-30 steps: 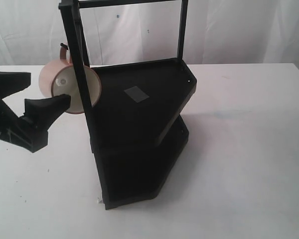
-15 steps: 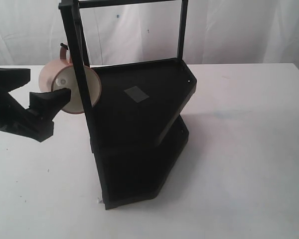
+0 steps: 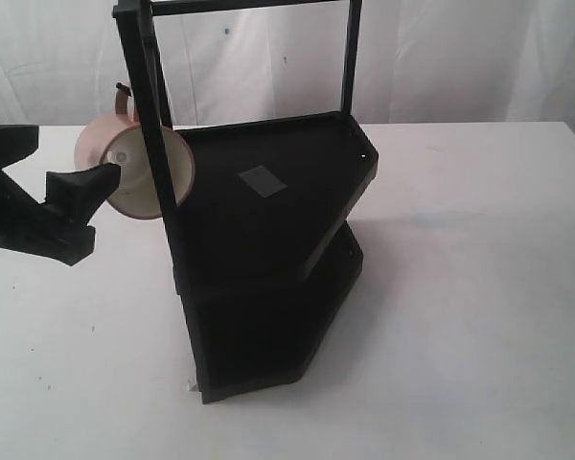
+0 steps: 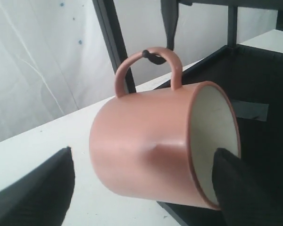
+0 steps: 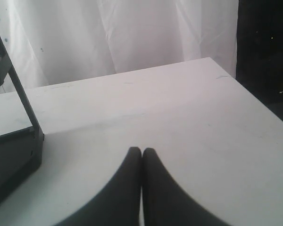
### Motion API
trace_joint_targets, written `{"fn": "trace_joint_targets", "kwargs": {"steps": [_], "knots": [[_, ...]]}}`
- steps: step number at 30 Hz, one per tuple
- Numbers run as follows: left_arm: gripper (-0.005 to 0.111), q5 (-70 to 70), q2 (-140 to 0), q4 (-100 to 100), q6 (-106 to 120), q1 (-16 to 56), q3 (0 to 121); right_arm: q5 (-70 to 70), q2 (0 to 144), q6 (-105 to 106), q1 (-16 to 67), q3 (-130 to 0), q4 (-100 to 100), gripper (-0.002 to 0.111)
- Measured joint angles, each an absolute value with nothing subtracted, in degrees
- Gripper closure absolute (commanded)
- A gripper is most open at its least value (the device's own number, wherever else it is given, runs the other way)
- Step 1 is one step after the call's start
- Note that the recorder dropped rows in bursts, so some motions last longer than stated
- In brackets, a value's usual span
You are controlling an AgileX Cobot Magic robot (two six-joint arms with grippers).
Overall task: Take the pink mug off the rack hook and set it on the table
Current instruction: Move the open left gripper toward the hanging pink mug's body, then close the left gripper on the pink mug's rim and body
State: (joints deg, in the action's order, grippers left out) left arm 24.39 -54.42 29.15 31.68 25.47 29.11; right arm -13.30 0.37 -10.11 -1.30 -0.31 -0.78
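Observation:
The pink mug [image 3: 139,171] hangs by its loop handle from the rack hook [image 3: 123,91] on the black post and lies tilted, its cream mouth facing the rack. In the left wrist view the pink mug [image 4: 151,146] fills the middle, with the hook [image 4: 151,56] through its handle. My left gripper [image 3: 72,156] is open and straddles the mug. One finger [image 4: 236,188] is at the rim; the other finger [image 4: 42,188] stands clear of the base. My right gripper [image 5: 142,151] is shut and empty, well above the table [image 5: 203,117]. It is out of the exterior view.
The tall black two-shelf rack [image 3: 268,211] stands mid-table, with a grey patch [image 3: 261,180] on its upper shelf. The white table [image 3: 460,287] stretches to its right. A white curtain [image 3: 441,57] hangs behind. The rack's foot [image 5: 19,150] shows beside the right gripper.
My left gripper has drawn slightly back to the left, still open around the mug. The mug still hangs on the hook.

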Motion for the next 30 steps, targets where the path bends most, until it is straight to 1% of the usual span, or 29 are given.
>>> {"fn": "trace_joint_targets", "kwargs": {"steps": [3, 11, 30], "knots": [[0.026, 26.01, -54.42, 37.69, 38.29, 25.47, 29.11, -13.30, 0.37, -10.11, -1.30, -0.31, -0.78, 0.108], [0.026, 29.11, -54.42, 48.18, 48.19, 25.47, 29.11, -13.30, 0.37, -10.11, -1.30, -0.31, -0.78, 0.108], [0.026, 23.05, -55.42, 47.49, 46.69, 25.47, 30.34, -13.30, 0.37, -10.11, -1.30, -0.31, -0.78, 0.108]]}}
